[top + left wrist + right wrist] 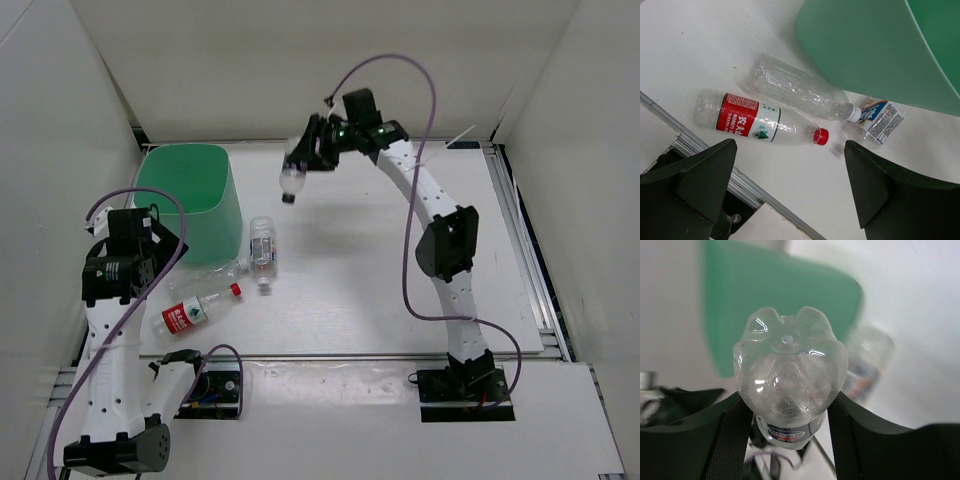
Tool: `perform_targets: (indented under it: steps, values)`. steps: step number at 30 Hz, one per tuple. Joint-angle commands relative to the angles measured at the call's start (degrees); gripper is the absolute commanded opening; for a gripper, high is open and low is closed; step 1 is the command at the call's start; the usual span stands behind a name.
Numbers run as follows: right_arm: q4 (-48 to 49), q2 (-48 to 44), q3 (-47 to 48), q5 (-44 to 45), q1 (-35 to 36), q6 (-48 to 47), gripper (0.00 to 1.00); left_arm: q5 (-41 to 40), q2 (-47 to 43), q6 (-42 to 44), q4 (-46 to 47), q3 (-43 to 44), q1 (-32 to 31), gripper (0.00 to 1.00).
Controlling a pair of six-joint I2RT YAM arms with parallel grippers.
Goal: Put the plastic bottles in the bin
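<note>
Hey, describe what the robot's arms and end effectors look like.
The left arm and right arm have white links dotted with holes, black joint housings, and a purple cable looping along each. The left end effector and right end effector have broad matte-black fingers.

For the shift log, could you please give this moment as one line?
right gripper: shut on dark-capped bottle, off table | left gripper: open above red-labelled bottle | bin: looks empty

Top cam: high, behind near edge, looks down on whole table [350,290]; left wrist cam: close over left edge; right wrist cam: v. close, faces bin [740,305]; all three share bin.
</note>
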Motion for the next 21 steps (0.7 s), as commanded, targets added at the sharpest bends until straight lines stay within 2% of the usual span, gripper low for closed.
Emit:
perform_targets:
  steps: [1,4,7,11,14,17,19,21]
  values:
    - [12.3,-6.9,6.9,1.8,0.6,7.3,0.39,0.7,0.6,1.3,0.6,2.0,-0.1,1.00]
    - [20.6,-7.6,8.3,6.4,1.9,9.3,0.41,1.8,2.0,2.1,-0.8,3.4,-0.1,1.00]
    - [27.5,-4.4,12.3,11.0,5.9,10.5,0.44,2.4,4.2,4.6,-2.6,5.0,-0.1,1.00]
    - [32.8,-3.8,11.8,19.5,11.6,1.6,0.49,3.0,8.6,6.1,-5.1,9.2,-0.6,1.00]
    - [35.3,-2.3,12.3,22.7,14.9,-1.0,0.53,4.3,11.8,6.1,-7.1,14.2,-0.6,1.00]
    - [38.2,-1.5,12.3,29.0,19.1,-9.3,0.57,5.2,14.8,6.1,-9.0,19.1,-0.6,1.00]
    - [39.7,0.4,12.3,31.3,22.2,-14.8,0.61,5.7,15.9,6.6,-9.7,21.9,-0.6,1.00]
    - [39.7,1.1,12.8,32.4,23.4,-15.7,0.63,5.7,16.7,6.6,-9.7,22.5,-0.6,1.00]
